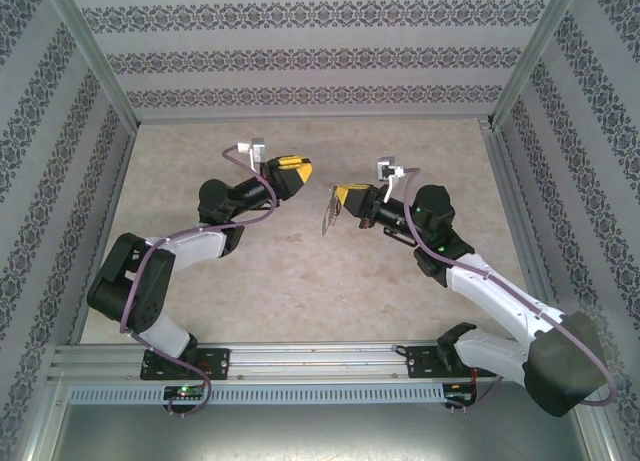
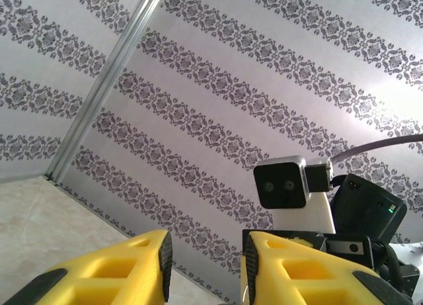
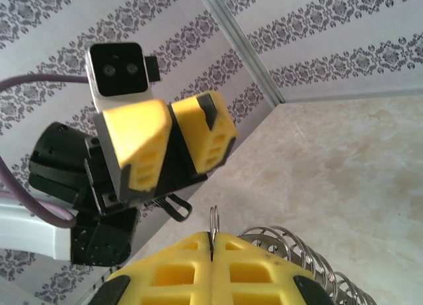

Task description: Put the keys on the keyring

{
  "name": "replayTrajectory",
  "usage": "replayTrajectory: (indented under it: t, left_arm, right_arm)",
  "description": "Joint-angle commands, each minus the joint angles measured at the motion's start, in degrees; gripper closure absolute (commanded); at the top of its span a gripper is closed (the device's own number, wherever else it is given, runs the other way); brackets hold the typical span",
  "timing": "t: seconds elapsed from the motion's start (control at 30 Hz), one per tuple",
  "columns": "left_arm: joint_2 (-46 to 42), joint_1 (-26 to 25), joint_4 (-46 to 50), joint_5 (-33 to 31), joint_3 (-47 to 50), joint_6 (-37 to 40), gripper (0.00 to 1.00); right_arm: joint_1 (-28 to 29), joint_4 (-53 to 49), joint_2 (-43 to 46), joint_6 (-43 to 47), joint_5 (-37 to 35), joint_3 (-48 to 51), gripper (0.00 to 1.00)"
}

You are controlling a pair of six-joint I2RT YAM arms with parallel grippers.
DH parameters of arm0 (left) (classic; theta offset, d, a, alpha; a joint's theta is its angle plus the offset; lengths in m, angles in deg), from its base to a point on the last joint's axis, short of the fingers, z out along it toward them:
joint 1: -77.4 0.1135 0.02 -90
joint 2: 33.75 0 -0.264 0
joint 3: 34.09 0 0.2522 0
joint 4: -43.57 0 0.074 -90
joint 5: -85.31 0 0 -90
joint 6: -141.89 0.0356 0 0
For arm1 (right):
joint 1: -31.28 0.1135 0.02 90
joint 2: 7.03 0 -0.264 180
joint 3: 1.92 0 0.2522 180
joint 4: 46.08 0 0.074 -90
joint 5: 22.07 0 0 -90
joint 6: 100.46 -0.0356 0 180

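My right gripper [image 3: 211, 239] is shut on the keyring [image 3: 211, 217], a thin silver loop seen edge-on that sticks up from between the yellow fingers. Several thin metal loops [image 3: 305, 251] bunch against the right finger; I cannot tell whether the keys are among them. From above, the right gripper [image 1: 338, 196] holds a small metal bunch [image 1: 328, 219] that dangles over the table. My left gripper [image 1: 303, 171] faces it from the left, a short gap away. The left gripper [image 2: 206, 260] is open, with nothing between its fingers. It also appears head-on ahead of the right wrist, as the left gripper [image 3: 173, 123].
The beige table [image 1: 300, 281] is enclosed by patterned walls [image 1: 310, 61] on three sides, with metal corner posts [image 1: 95, 61]. An aluminium rail [image 1: 320, 361] carries both arm bases at the near edge. The right wrist camera [image 2: 284, 182] sits close in front of the left gripper.
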Motion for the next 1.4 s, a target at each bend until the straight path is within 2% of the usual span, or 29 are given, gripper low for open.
replayTrajectory:
  t: [0.0, 0.27, 0.4, 0.67, 1.37]
  left_arm:
    - [-1.3, 1.0, 0.4, 4.0, -0.6, -0.5, 0.63]
    - [-0.7, 2.1, 11.3, 14.7, -4.6, 2.1, 0.66]
    - [0.9, 2.1, 11.1, 18.1, -5.9, -0.1, 0.67]
    - [5.4, 1.9, 4.6, 22.5, -7.6, -7.8, 0.70]
    - [8.2, -0.3, 2.6, 24.5, -8.0, -10.2, 0.74]
  right_arm:
    - [-0.7, 0.8, -1.1, 2.0, 3.1, -2.2, 1.00]
    - [-0.9, 0.5, -3.5, 2.8, 6.2, -3.2, 1.00]
    - [-0.9, 1.0, -3.9, 2.5, 6.5, -3.2, 1.00]
    - [-0.9, 1.3, -3.9, 2.3, 6.4, -3.2, 1.00]
    - [-0.5, 1.7, -4.7, 2.0, 5.9, -3.5, 1.00]
